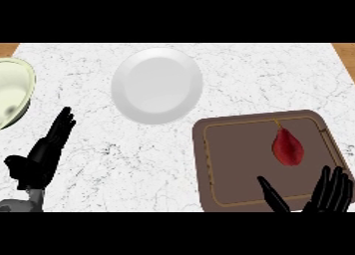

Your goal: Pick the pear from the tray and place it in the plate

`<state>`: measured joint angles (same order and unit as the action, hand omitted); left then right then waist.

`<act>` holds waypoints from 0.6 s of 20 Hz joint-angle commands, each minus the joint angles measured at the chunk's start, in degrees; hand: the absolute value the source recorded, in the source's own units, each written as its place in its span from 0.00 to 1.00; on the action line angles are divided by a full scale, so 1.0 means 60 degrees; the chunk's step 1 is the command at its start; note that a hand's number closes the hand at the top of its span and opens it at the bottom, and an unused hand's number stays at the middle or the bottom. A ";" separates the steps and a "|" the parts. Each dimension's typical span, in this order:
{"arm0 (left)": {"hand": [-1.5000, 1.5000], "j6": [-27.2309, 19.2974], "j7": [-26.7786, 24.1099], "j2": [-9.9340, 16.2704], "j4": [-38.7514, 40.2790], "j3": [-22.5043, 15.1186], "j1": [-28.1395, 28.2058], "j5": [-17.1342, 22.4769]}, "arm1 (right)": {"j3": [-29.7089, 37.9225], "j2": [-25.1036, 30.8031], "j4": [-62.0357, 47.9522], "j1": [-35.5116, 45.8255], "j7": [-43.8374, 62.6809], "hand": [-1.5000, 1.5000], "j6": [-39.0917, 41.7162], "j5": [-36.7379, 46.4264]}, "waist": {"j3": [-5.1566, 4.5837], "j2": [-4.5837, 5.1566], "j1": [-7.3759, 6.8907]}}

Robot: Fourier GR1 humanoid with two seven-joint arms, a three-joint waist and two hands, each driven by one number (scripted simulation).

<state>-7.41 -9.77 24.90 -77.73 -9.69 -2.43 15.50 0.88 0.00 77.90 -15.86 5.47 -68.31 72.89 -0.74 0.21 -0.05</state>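
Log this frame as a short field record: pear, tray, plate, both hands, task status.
pear: red, lying on the tray, untouched
tray: brown, right front of counter
plate: white, centre back, nothing on it
right robot hand: open, over tray's near edge, short of pear
left robot hand: open, resting at left
task status: pear not yet picked

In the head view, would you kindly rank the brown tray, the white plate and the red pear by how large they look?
1. Brown tray: largest, though it lies nearer the camera than the plate, which may enlarge it.
2. White plate: clearly smaller in area than the tray.
3. Red pear: by far the smallest, lying on the tray.
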 commanded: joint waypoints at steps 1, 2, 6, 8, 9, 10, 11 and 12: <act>0.50 -0.0070 0.0030 -0.0172 -0.0104 -0.0123 0.0013 -0.0111 | 0.0678 0.0000 0.0226 0.0646 0.1643 0.00 0.1546 0.1744 | 0.0070 0.0032 -0.0032; 0.50 -0.0090 0.0034 -0.0196 0.0337 -0.0007 -0.0234 -0.0141 | 0.0459 0.0000 0.0607 0.0342 0.2088 0.00 0.1805 0.2293 | 0.0070 0.0027 0.0099; 0.50 0.0011 0.0065 -0.0299 0.0424 -0.0025 -0.0395 -0.0168 | 0.0179 0.0000 0.0862 0.1247 0.4418 0.00 0.3371 0.4271 | 0.0091 0.0003 0.0033; 0.50 -0.0167 0.0129 -0.0436 -0.0105 -0.0253 0.0138 -0.0340 | -0.0118 0.0000 0.0789 0.1715 0.5675 0.00 0.3904 0.5223 | 0.0111 -0.0032 -0.0073; 0.50 0.0234 0.0073 -0.0141 0.0335 0.0204 -0.0240 -0.0045 | -0.0687 0.0000 0.0744 0.1783 0.6470 0.00 0.4095 0.5681 | 0.0110 -0.0022 -0.0031; 0.50 0.0343 0.0036 -0.0148 0.0452 0.0247 -0.0276 -0.0083 | -0.0908 0.0000 0.1054 0.2034 0.6925 0.00 0.4559 0.5928 | 0.0113 -0.0030 -0.0011; 0.50 0.0373 -0.0341 -0.0359 0.0572 0.0199 -0.0060 -0.0168 | -0.1220 0.0000 0.1340 0.2132 0.7171 0.00 0.5140 0.5971 | 0.0113 -0.0035 -0.0010; 0.50 0.0716 0.0454 0.0005 0.0260 0.0449 -0.0445 0.0030 | -0.0895 0.0000 0.0441 0.2265 0.7020 0.00 0.4586 0.5924 | 0.0123 -0.0032 -0.0013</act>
<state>-5.75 -9.42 23.79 -75.80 -8.66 -3.71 14.91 -2.57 0.06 83.59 -5.82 39.85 -44.89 102.83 -0.32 -0.14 -0.03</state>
